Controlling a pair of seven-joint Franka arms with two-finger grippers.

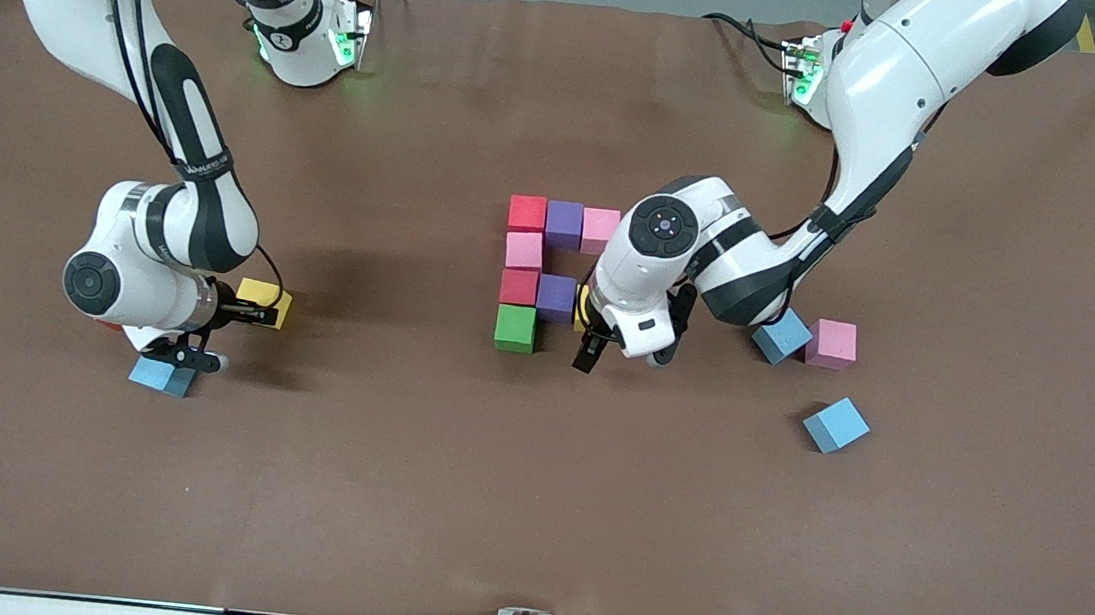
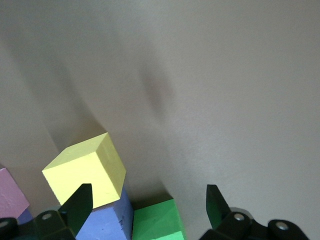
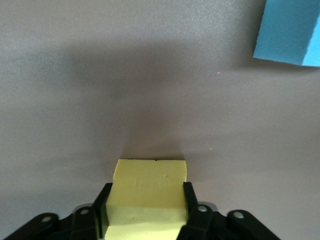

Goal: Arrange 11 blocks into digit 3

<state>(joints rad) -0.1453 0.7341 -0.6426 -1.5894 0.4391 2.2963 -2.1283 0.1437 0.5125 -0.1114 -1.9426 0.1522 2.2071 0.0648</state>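
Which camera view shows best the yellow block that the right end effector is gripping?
The right wrist view: the yellow block fills the space between the right end effector fingers, which press its two sides. The front view shows only part of it, beside the arm's wrist. The left wrist view shows a different yellow block.

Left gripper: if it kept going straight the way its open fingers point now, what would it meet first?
Probably bare table. The open left gripper points at table beside the yellow cube, which sits off one finger rather than between them. Depth is uncertain.
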